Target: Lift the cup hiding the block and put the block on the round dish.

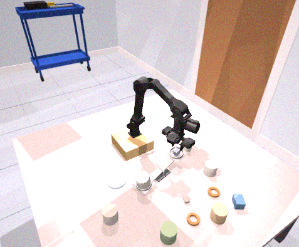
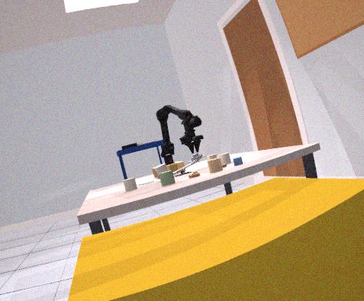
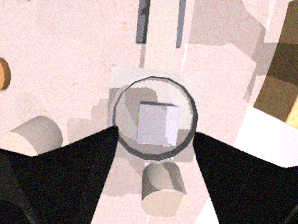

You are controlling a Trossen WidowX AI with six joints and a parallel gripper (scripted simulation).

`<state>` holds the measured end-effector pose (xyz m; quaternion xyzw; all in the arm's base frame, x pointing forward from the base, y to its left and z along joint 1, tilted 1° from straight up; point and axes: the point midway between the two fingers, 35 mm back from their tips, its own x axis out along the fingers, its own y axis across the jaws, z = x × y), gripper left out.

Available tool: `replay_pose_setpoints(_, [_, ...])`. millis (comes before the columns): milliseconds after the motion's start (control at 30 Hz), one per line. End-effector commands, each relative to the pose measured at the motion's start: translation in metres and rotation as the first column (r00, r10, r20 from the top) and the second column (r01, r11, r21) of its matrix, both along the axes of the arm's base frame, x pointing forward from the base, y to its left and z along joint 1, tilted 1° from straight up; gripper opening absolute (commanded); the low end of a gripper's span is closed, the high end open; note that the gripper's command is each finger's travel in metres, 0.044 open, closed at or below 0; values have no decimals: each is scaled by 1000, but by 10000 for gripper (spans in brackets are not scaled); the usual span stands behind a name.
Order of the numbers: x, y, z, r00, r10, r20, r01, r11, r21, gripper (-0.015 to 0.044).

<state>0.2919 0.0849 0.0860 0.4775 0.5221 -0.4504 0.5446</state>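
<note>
The block [image 1: 176, 152] [image 3: 157, 124], pale grey, lies uncovered inside the ring at the raised end of the balance [image 1: 167, 165] [image 3: 161, 50]. My gripper [image 1: 177, 147] [image 2: 195, 152] [image 3: 156, 135] is open just above it, one finger on each side in the wrist view; no contact shows. One cup [image 1: 188, 149] [image 3: 163, 195] stands on the table just beyond that end. The other cup [image 1: 143, 181] [image 2: 159, 170] stands on the balance's lower end, slightly tilted. The round dish [image 1: 116, 182] [image 2: 146, 182], white, lies beside that lower end with nothing on it.
A whitish cylinder [image 1: 210, 168] [image 3: 45, 134] stands to one side of the raised end. A grey cylinder [image 1: 110, 214], a green one [image 1: 168, 232], a tan one [image 1: 219, 213], a blue block [image 1: 239, 202], a small beige block [image 1: 186, 199] and two orange rings stand farther forward.
</note>
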Motion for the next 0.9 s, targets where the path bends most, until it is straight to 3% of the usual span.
replay_pose_setpoints(0, [0,-1,-9,1000,4,-5,-4,1000,-4,260])
replay_pose_setpoints(500, [0,-1,-30,1000,4,-6,-4,1000,-4,260])
replay_pose_setpoints(667, [0,-1,-30,1000,4,-6,-4,1000,-4,129])
replay_pose_setpoints(867, [0,-1,-30,1000,4,-6,-4,1000,-4,89])
